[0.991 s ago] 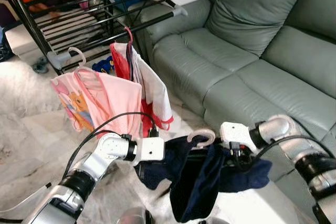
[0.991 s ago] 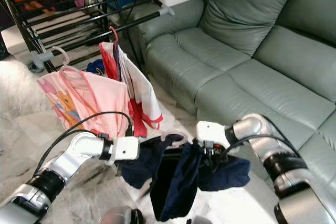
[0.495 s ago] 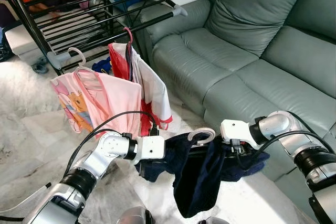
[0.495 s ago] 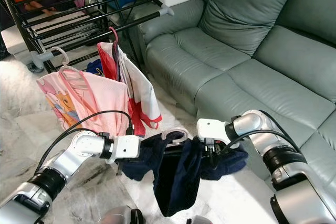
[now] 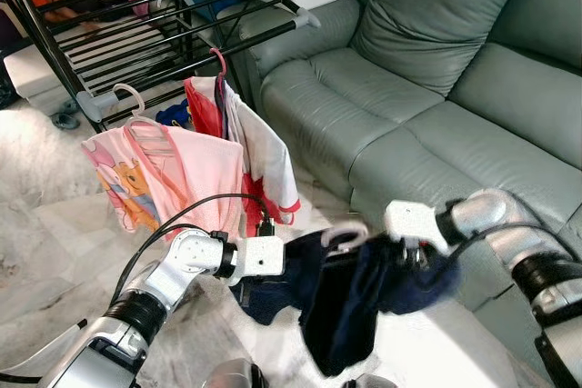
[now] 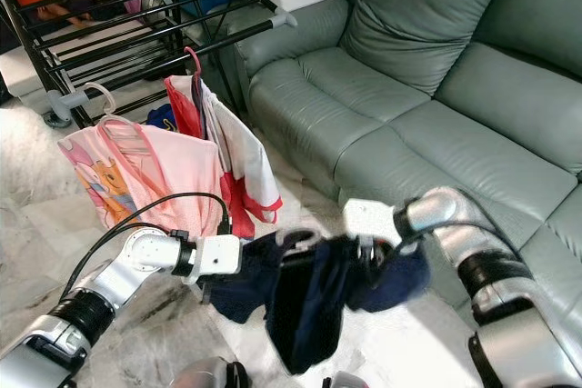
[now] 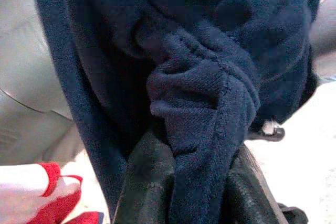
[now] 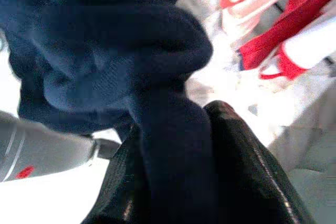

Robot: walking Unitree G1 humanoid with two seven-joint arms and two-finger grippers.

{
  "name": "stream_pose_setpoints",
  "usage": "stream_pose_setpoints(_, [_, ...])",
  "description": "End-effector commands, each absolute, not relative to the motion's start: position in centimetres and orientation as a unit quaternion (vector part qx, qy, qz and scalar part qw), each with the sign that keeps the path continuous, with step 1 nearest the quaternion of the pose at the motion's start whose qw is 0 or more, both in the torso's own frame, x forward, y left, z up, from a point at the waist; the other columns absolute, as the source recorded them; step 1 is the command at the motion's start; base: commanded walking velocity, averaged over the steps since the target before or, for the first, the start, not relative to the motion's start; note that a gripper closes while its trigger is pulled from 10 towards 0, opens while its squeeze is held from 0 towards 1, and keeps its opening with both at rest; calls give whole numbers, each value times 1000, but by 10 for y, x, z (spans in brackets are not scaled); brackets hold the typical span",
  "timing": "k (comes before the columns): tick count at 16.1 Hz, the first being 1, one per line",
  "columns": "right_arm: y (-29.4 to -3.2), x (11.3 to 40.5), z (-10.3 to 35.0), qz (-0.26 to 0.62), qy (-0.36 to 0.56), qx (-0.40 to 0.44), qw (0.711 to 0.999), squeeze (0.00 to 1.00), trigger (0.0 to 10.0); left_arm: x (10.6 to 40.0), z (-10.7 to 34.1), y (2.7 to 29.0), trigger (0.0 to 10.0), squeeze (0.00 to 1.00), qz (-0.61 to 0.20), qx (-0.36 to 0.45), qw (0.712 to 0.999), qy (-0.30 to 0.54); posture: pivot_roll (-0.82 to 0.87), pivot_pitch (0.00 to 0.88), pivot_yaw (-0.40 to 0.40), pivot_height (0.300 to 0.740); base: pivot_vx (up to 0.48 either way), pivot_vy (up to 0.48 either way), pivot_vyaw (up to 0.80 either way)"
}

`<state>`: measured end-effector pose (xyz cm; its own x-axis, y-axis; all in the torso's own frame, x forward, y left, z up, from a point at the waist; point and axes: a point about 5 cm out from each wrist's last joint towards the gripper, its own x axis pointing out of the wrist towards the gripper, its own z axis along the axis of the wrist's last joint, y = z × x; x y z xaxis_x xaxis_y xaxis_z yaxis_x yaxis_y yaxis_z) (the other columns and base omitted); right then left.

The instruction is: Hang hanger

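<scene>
A navy garment hangs on a hanger whose pale hook sticks up between my two arms, low in front of me. My left gripper is shut on the garment's left end, with cloth bunched between the black fingers. My right gripper is shut on the right end, beside the sofa's front. The black drying rack stands farther ahead on the left. The hanger's bar is hidden under the cloth.
A pink garment on a white hanger and a red and white one on a red hanger hang from the rack's lower bar. A grey-green sofa lies along the right. Pale marble floor lies on the left.
My right gripper has drawn its end of the navy garment slightly outward and up, and that side is now blurred with motion. The left arm has stayed about where it was.
</scene>
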<state>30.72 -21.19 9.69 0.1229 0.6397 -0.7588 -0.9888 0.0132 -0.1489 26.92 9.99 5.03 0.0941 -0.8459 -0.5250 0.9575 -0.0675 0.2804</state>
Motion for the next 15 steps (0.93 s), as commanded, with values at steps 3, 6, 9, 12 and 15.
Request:
stream_pose_setpoints(3, [-213,317,118,608,226,-332,685,0,0,269,54,95,0,0,-675,312,665,70,-44,0,61,740,0,0,0])
stream_pose_setpoints(6, [-212,312,116,625,229,-320,674,0,0,271,54,95,0,0,-667,317,671,66,-45,0,59,740,0,0,0])
stream_pose_setpoints(9, [-208,304,111,645,229,-318,655,0,0,274,52,98,0,0,-660,331,670,70,-45,0,60,740,0,0,0])
stream_pose_setpoints(12, [-207,300,105,641,226,-329,655,0,0,276,51,98,0,0,-648,341,677,69,-47,0,59,740,0,0,0])
stream_pose_setpoints(15, [-209,292,93,634,240,-332,656,0,0,283,51,97,0,1000,-622,359,693,61,-47,0,58,740,0,0,0])
